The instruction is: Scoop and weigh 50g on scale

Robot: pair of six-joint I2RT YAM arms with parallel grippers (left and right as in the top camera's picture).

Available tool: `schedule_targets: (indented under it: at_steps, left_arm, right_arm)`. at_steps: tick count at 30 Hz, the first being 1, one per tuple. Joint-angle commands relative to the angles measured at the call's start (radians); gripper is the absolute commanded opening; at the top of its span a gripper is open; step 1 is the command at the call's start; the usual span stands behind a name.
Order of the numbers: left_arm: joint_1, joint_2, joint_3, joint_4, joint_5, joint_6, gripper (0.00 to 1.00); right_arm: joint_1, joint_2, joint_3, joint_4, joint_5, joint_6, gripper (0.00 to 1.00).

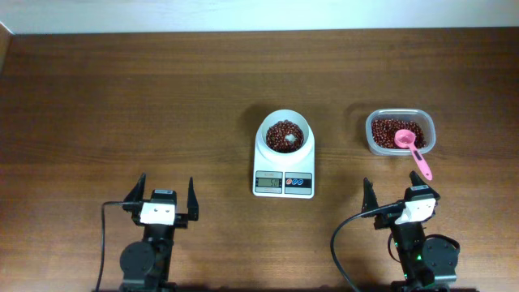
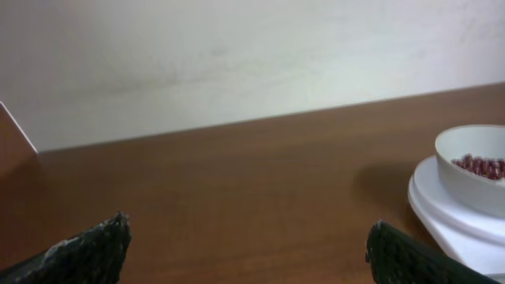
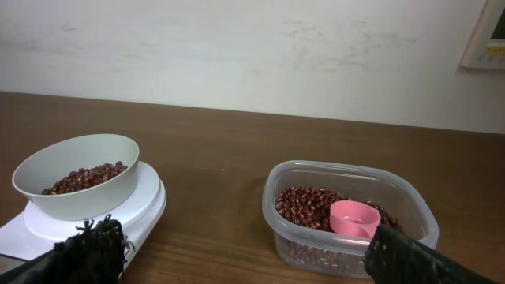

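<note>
Near edge: we note left gripper and right gripper, both with fingers spread wide, holding nothing | mid-table: scale, display facing the arms, white bowl holding red beans | right of it, apart: clear tub of beans, pink scoop inside, handle over the rim.

Centre: taken by white rectangular digital scale.
Right: taken by clear rounded plastic tub.
Between: a gap is left.
</note>
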Motion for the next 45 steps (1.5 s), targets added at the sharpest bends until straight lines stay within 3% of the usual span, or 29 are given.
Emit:
schedule_targets:
  at_steps: [1,20,22,45]
  left_arm:
    - [0.006,-0.009,-0.009,-0.033,0.028,-0.013,0.99]
    - [-0.036,-0.008,-0.009,-0.032,0.049,-0.013,0.99]
    - [-0.036,-0.008,-0.009,-0.033,0.026,-0.09,0.99]
    - [-0.035,-0.008,-0.008,-0.035,0.022,-0.076,0.99]
  right_arm:
    - [-0.004,-0.01,-0.009,0.0,0.006,0.002,0.99]
    - [-0.004,-0.01,-0.009,-0.001,0.006,0.002,0.99]
    - [-0.004,-0.01,-0.009,-0.001,0.006,0.002,0.99]
    - [-0.004,-0.01,-0.009,-0.001,0.006,0.002,0.99]
